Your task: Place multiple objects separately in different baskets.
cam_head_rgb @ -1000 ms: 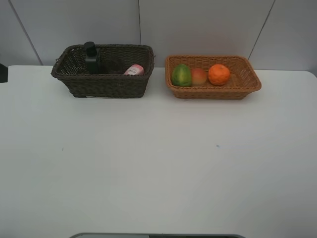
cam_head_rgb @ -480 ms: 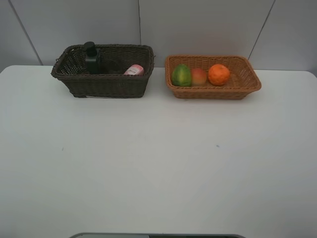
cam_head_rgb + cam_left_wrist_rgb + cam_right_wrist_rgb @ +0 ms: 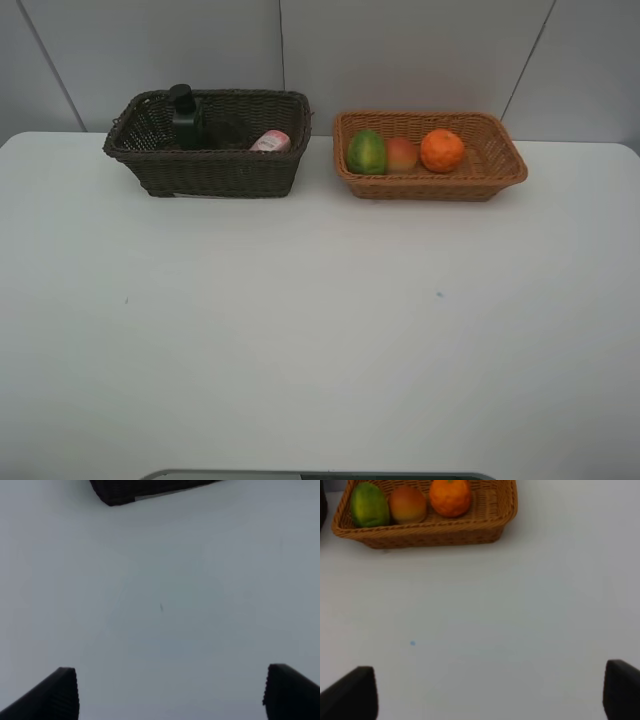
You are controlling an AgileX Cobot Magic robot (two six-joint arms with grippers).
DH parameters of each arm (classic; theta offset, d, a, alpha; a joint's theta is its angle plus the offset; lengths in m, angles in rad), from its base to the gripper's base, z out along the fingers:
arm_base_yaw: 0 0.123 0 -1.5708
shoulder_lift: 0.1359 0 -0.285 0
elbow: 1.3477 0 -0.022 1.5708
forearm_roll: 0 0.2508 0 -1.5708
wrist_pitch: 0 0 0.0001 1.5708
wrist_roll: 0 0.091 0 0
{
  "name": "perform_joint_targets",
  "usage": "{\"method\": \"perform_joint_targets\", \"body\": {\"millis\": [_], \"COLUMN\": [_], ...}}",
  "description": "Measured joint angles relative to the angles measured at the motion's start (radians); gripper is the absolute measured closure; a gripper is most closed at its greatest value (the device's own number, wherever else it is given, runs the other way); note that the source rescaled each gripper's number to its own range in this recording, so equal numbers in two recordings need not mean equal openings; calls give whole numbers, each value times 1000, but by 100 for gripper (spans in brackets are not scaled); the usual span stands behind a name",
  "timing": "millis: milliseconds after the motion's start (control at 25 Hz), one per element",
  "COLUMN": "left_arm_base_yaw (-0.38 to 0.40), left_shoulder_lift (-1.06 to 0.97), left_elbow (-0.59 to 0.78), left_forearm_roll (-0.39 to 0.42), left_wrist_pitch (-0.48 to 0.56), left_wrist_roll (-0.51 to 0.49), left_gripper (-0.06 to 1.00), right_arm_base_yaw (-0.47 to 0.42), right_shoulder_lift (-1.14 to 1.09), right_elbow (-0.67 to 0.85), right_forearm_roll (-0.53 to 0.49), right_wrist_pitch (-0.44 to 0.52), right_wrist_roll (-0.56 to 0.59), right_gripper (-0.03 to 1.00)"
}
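At the back left, the dark brown basket (image 3: 215,172) holds the dark green pump bottle (image 3: 184,118) upright and the pink tube (image 3: 271,141). The purple cup cannot be made out. Beside it, the light tan basket (image 3: 500,170) holds the green fruit (image 3: 366,151), the red-yellow fruit (image 3: 401,153) and the orange (image 3: 442,150). Neither arm shows in the high view. My left gripper (image 3: 172,695) hangs open over bare table, a corner of the dark basket (image 3: 140,487) ahead. My right gripper (image 3: 487,695) is open and empty, facing the tan basket (image 3: 430,535) with its green fruit (image 3: 369,505), red-yellow fruit (image 3: 407,504) and orange (image 3: 450,497).
The white table (image 3: 320,330) spreads in front of both baskets. A grey panelled wall (image 3: 400,50) stands right behind them. A dark strip (image 3: 320,475) shows at the table's near edge.
A dark part of the left arm at the high view's left edge has gone out of view. The baskets and their contents have not moved.
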Motion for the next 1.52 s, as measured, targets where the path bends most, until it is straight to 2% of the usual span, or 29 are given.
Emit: {"method": "perform_joint_targets", "body": {"millis": [280,1320,1520], "left_arm_base_yaw": [0,0,51], "left_shoulder_lift": [-111,-115,-115], "left_elbow": [0,0,0], "left_forearm_roll": [-24,-45,-45], "left_wrist_pitch": [1,1,1], "left_wrist_roll": [0,0,0], "left_gripper": [-1,-1,-1], "right_arm_base_yaw": [0,0,0], "right_shoulder_lift": [0,0,0], "right_elbow": [0,0,0], "right_forearm_roll": [0,0,0], "right_wrist_pitch": [0,0,0], "right_wrist_roll": [0,0,0], "right_gripper": [-3,-3,-3]}}
